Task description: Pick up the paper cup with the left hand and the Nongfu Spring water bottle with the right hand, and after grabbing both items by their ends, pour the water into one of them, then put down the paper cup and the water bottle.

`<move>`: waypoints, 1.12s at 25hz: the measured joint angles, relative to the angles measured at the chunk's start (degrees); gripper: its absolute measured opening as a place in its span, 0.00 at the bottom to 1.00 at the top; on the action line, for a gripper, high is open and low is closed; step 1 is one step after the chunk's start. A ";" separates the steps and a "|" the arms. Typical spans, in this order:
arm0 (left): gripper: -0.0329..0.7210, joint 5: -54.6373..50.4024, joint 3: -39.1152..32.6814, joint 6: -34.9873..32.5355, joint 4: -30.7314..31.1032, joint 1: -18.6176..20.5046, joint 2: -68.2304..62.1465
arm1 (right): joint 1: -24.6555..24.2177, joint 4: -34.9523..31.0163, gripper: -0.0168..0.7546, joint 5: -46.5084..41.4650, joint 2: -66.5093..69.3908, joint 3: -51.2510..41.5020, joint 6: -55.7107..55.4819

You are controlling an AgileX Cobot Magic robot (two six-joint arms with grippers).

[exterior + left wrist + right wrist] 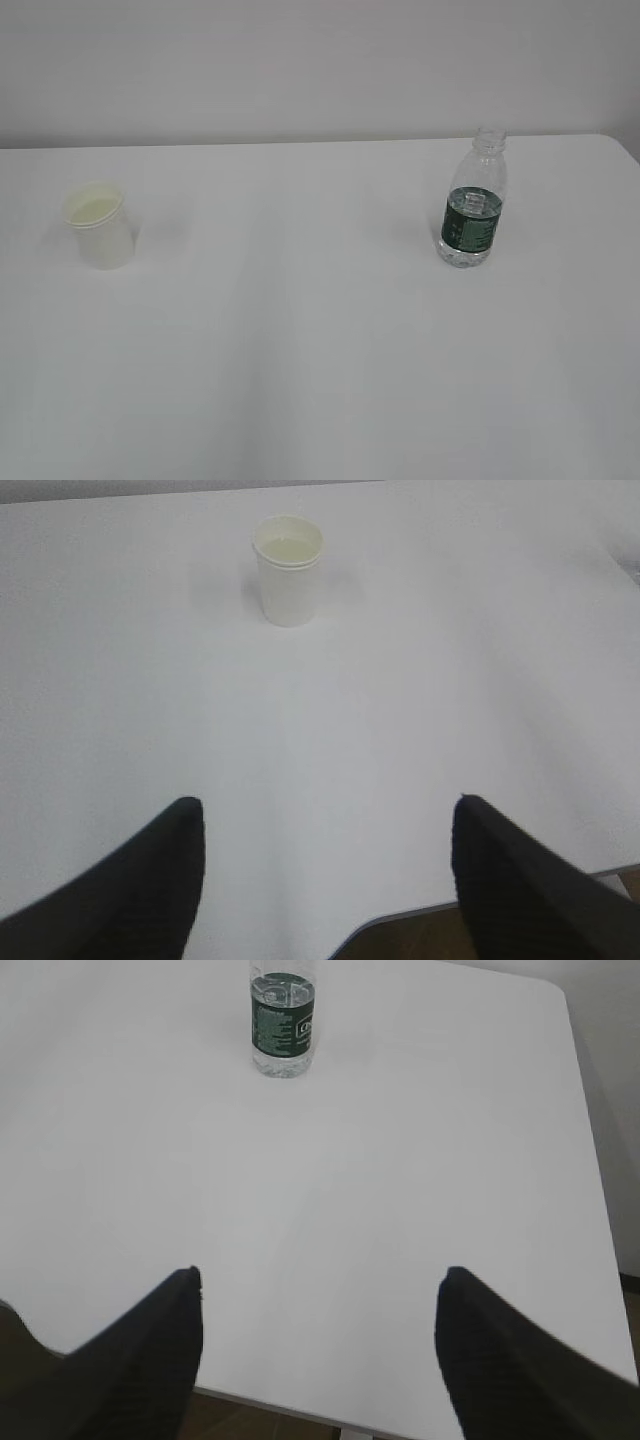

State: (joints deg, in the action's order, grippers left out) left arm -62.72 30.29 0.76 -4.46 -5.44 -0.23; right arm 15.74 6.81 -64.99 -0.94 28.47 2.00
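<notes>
Your paper cup [100, 226] stands upright on the table [320, 350], far left; bottle [472, 203] upright on the right w/ no cap, water [470, 205] partway up. They're well apart. L gripper [325, 825] jaws wide, holding nothing, cup far ahead. R gripper [320, 1295] likewise wide & empty, bottle far ahead.

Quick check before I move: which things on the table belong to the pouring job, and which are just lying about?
Belonging to the job:
- small white tapered paper cup
- small clear plastic water bottle with dark green label band, uncapped
- clear water inside that bottle

Lying about:
- nothing else shows on the white table
</notes>
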 joint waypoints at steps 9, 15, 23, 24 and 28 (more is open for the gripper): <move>0.82 0.00 0.00 0.00 -0.22 0.00 0.00 | 0.00 0.00 0.78 0.00 0.00 0.00 0.22; 0.82 0.00 0.00 0.00 -0.26 0.00 0.00 | 0.00 0.00 0.78 0.00 0.00 0.00 0.22; 0.82 0.00 0.00 0.00 -0.63 0.00 0.00 | 0.00 0.00 0.78 0.00 0.00 0.00 0.22; 0.82 0.00 0.00 0.00 -0.93 0.00 0.00 | 0.00 0.00 0.78 0.00 0.00 0.00 0.22; 0.81 0.00 0.00 0.00 -1.31 0.00 0.00 | 0.00 0.00 0.78 0.00 0.00 0.00 0.22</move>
State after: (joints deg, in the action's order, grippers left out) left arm -62.72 30.29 0.76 -5.77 -5.44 -0.23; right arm 15.74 6.81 -64.99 -0.94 28.47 2.22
